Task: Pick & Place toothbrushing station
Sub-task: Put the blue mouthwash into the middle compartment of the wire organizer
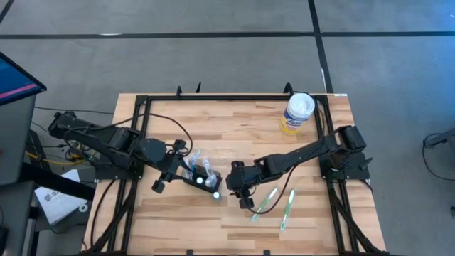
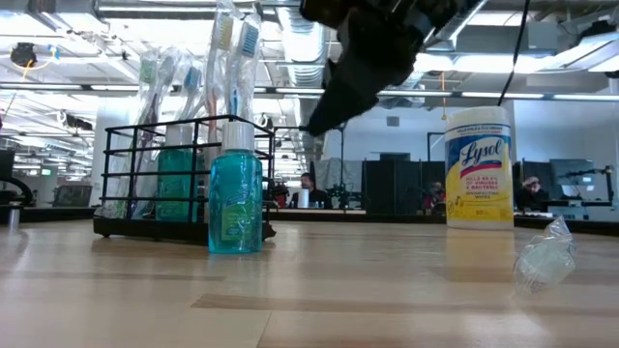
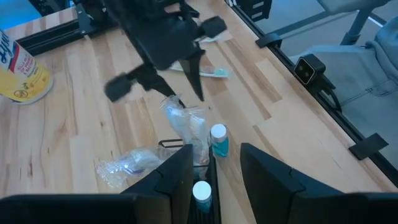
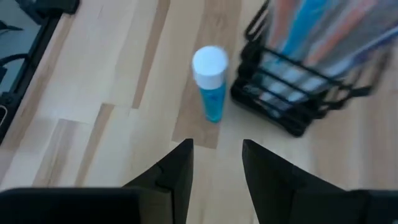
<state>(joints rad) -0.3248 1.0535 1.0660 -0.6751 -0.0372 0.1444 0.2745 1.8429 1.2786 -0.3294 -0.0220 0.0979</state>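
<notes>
Centrally on the wooden table, the toothbrushing station is seen standing upright: a black wire holder filled with wrapped toothbrushes and a green bottle. A small blue bottle with a white cap is placed just beside the holder, on the side toward the right arm. The left gripper is held high over the holder, its fingers spread with the rack's edge and a white-capped bottle seen between them; no grip is shown. The right gripper is held above the table near the blue bottle, fingers parted, with nothing between them. Two loose green toothbrushes are seen lying flat on the table, by the right gripper. A yellow canister with a white lid is set well apart, near the far right corner. Crumpled clear wrapping is seen on the toothbrushes in the holder.
</notes>
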